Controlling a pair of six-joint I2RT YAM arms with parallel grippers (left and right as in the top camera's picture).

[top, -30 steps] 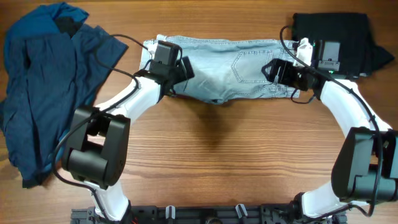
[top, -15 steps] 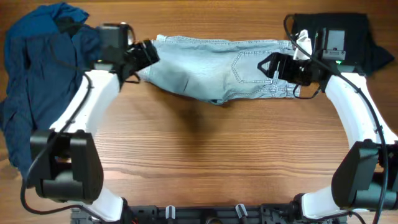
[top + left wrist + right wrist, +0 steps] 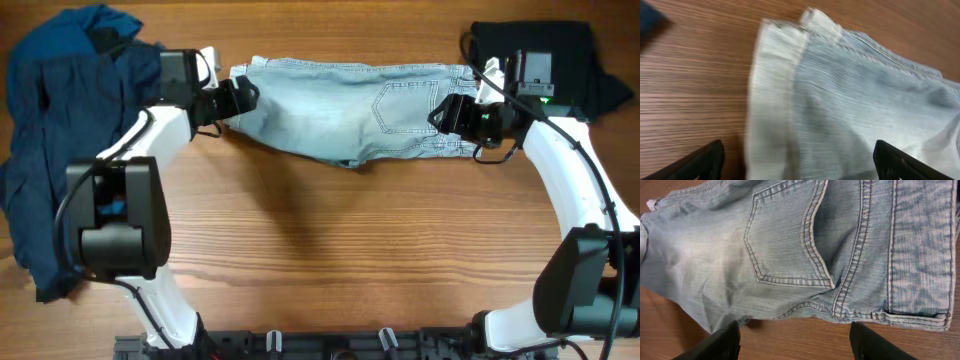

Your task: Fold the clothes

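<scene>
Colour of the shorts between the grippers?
Light-wash blue denim shorts; clearest in the right wrist view.

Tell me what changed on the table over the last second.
The left gripper moved left, from over the denim shorts to their left hem edge, where it now sits open. The right gripper stayed open over the pocket end. The shorts, the navy garment and the black garment kept their places.
</scene>
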